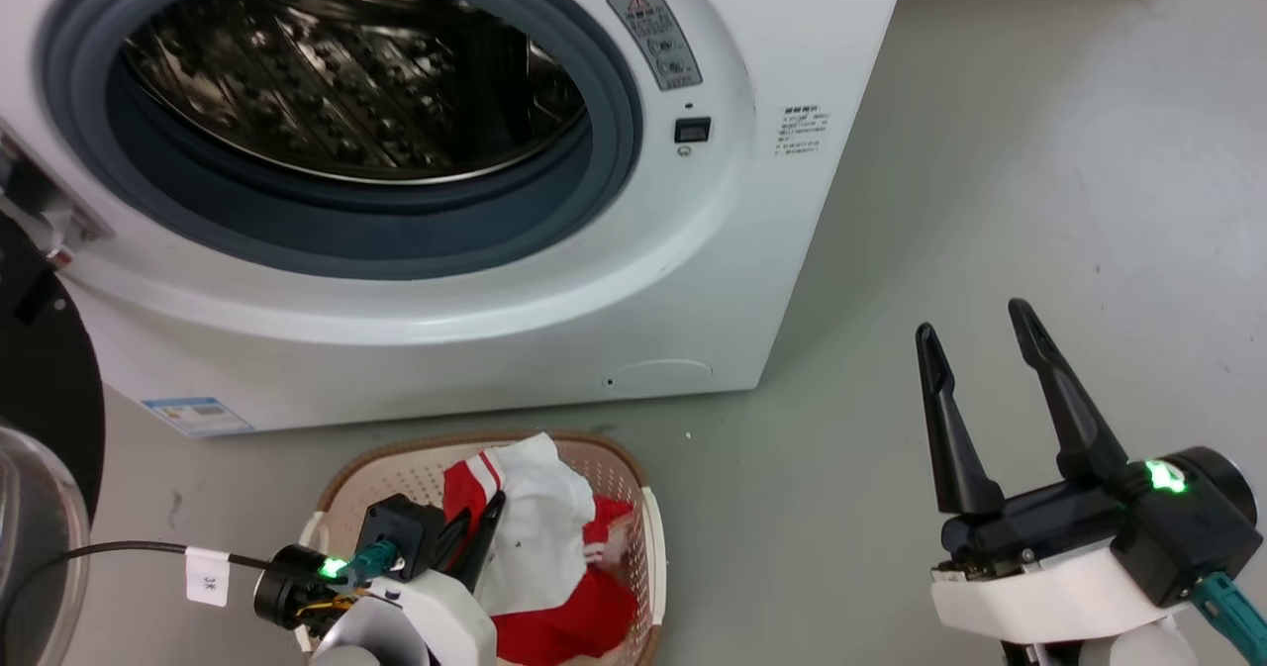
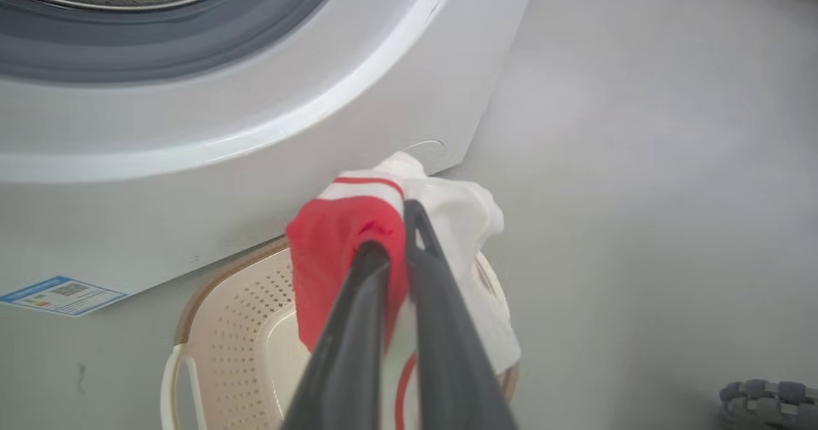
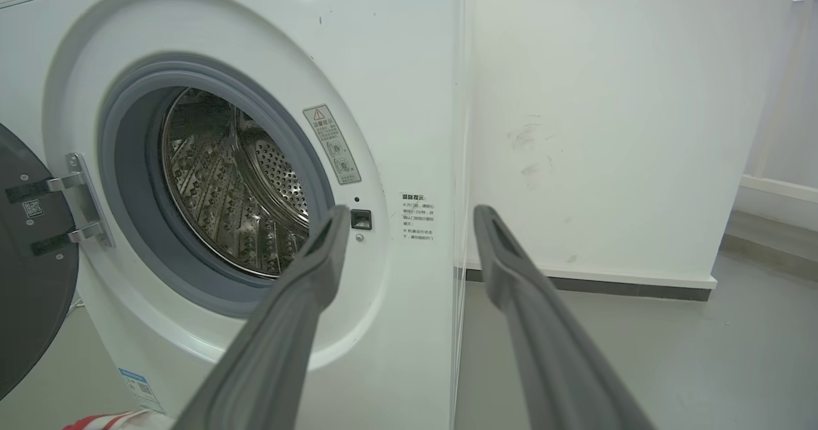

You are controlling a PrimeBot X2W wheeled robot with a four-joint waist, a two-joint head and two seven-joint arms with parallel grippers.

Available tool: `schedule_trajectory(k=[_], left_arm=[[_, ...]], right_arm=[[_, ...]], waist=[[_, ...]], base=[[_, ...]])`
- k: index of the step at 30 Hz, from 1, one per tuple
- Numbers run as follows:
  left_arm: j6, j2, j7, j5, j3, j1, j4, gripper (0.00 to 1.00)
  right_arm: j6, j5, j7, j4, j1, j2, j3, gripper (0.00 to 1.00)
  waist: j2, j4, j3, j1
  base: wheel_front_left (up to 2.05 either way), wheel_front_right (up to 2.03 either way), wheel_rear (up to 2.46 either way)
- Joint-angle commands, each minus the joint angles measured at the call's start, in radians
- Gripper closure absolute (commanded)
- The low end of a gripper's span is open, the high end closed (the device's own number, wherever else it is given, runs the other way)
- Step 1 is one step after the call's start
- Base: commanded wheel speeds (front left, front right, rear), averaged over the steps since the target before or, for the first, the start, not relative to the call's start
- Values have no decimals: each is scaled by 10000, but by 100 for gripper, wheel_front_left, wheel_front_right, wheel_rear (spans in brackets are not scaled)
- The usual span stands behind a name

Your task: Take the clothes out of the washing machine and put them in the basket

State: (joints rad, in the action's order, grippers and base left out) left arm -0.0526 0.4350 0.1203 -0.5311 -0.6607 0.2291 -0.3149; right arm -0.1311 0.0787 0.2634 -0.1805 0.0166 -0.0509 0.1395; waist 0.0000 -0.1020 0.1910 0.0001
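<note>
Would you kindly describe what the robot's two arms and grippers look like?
The left gripper and right gripper each have two long, tapering black fingers, a black body with a green light, a teal connector and a white wrist shell. A black cable with a white tag runs to the left one.

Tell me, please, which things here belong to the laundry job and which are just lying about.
Job: clothes, washing machine, basket, left end effector shut on the clothes.
Lying about: tagged black cable, grey ridged object, right end effector open and idle.
</note>
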Motion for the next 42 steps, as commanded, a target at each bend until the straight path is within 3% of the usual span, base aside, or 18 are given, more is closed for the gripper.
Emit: schedule_trajectory(k=[1, 18, 23, 29, 37, 38, 39, 42], left_arm=[[174, -161, 173, -77, 14, 320, -571, 100], [1216, -1640, 695, -10, -260, 3470, -6790, 100], [1294, -1998, 752, -136, -196, 4284, -8252, 100], [1211, -2340, 729, -399, 31, 4975, -9253, 100], [1015, -2502, 632, -532, 29, 5234, -9608, 100], [980, -2488, 686, -537, 33, 5218, -9627, 71], [931, -2464, 760, -476, -10, 5178, -9634, 0], [947, -2369, 958, -535, 23, 4921, -9677, 0]], right_arm=[[7, -18, 19, -64, 273, 15, -22, 0], [7, 129, 19, -438, 1879, 17, -211, 0], [7, 198, 19, -560, 2216, 17, -372, 0], [7, 229, 19, -620, 2503, 17, -491, 0], [7, 290, 19, -613, 2738, 15, -519, 0], [7, 300, 19, -592, 2719, 15, -502, 0], [7, 305, 19, -570, 2699, 15, -504, 0], [7, 369, 19, -548, 2612, 17, -508, 0]], waist=[[0, -141, 584, -1], [0, -441, 3532, -1], [0, -489, 4280, -1], [0, -492, 4865, -1], [0, -513, 5108, -1], [0, -536, 5076, -1], [0, -556, 5024, -1], [0, -601, 4761, -1]], base=[[0, 0, 0], [0, 0, 0], [0, 0, 0], [0, 0, 0], [0, 0, 0], [0, 0, 0], [0, 0, 0], [0, 0, 0]])
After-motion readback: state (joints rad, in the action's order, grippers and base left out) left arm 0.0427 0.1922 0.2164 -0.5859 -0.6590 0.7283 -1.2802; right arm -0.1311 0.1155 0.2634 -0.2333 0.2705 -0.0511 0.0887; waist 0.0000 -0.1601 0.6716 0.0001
